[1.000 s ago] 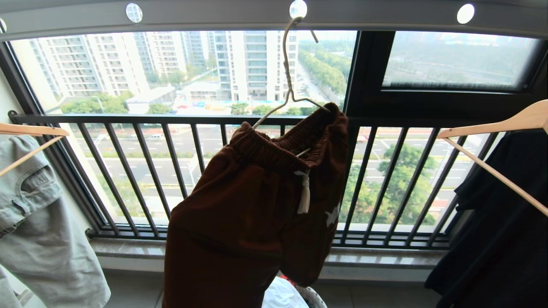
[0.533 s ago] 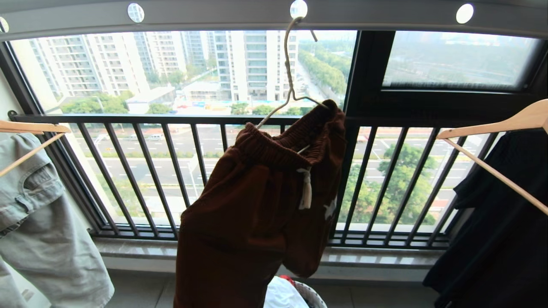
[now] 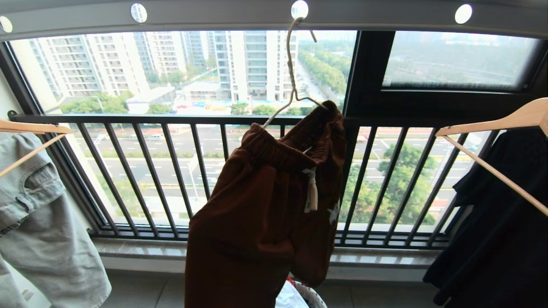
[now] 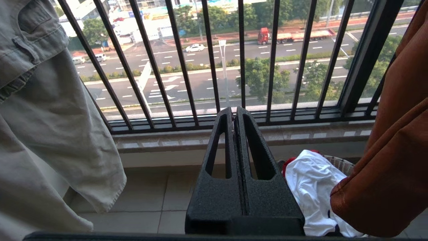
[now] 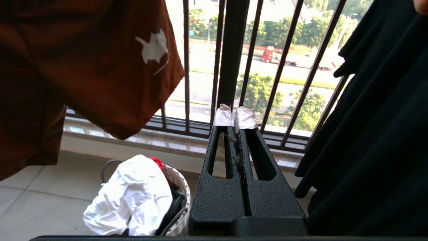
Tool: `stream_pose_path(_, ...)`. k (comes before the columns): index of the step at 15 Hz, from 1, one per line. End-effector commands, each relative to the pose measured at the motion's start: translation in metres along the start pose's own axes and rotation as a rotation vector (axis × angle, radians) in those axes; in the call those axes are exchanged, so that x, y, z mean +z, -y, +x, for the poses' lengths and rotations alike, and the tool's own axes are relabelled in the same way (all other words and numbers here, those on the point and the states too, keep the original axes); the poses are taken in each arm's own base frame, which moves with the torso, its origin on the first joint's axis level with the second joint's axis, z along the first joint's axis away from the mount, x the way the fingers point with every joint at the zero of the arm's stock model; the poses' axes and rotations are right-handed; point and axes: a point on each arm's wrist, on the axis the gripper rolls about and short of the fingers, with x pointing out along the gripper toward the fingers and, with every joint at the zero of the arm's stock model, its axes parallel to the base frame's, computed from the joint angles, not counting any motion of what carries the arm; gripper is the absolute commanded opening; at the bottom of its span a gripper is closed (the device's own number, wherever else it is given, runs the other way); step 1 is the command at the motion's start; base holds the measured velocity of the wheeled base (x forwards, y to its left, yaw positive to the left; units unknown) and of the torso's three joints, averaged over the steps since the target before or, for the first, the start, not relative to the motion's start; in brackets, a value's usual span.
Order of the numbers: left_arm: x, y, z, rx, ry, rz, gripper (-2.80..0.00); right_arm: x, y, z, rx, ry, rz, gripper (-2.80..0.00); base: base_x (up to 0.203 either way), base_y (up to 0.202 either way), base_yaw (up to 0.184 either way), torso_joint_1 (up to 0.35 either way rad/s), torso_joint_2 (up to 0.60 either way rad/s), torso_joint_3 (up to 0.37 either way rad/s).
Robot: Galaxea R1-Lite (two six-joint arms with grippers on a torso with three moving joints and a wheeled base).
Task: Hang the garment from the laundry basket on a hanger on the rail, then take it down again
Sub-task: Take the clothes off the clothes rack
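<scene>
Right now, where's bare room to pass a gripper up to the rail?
Free: between pale denim garment and rust-brown shorts; also between the shorts and black garment. Crowded: centre, where the hanger hooks the rail, above the laundry basket.

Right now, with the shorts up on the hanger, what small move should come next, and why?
Probably raise one tool toward the hanger: the shorts already hang from the rail, while left tool and right tool sit low, shut and empty.

Rust-brown shorts (image 3: 261,214) w/ white print, cream hanger (image 3: 293,85).
</scene>
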Motion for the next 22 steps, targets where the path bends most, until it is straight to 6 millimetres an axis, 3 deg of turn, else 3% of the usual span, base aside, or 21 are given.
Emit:
stream_pose_path(1,-0.0002,0.0000,0.0003,0.000,-0.001,-0.046,-2.80,-0.0006,0.0006,0.0003,-0.024,-0.005,0.049,-2.80,0.000,0.000,0.000,0.000,0.00,0.000)
stream_pose_path(6,-0.0002,0.0000,0.0002,0.003,-0.001,-0.061,-2.80,-0.0041,0.0011,0.0013,-0.054,-0.009,0.305,-2.80,0.000,0.000,0.000,0.000,0.00,0.000)
stream_pose_path(8,-0.0001,-0.0001,0.0002,0.003,0.002,-0.064,-2.80,-0.0048,0.0011,0.0017,-0.054,-0.008,0.332,-2.80,0.000,0.000,0.000,0.000,0.00,0.000)
stream_pose_path(12,-0.0001,-0.0001,0.0002,0.003,0.002,-0.064,-2.80,-0.0043,0.0011,0.0015,-0.056,-0.006,0.290,-2.80,0.000,0.000,0.000,0.000,0.00,0.000)
stream_pose_path(17,-0.0003,0.0000,0.0002,0.003,0.000,-0.064,-2.80,-0.0088,0.0014,0.0031,-0.073,-0.024,-0.036,-2.80,0.000,0.000,0.000,0.000,0.00,0.000)
stream_pose_path(22,-0.0001,-0.0001,0.0002,0.003,0.002,-0.064,-2.80,-0.0082,0.0013,0.0030,-0.068,-0.019,0.007,-2.80,0.000,0.000,0.000,0.000,0.00,0.000)
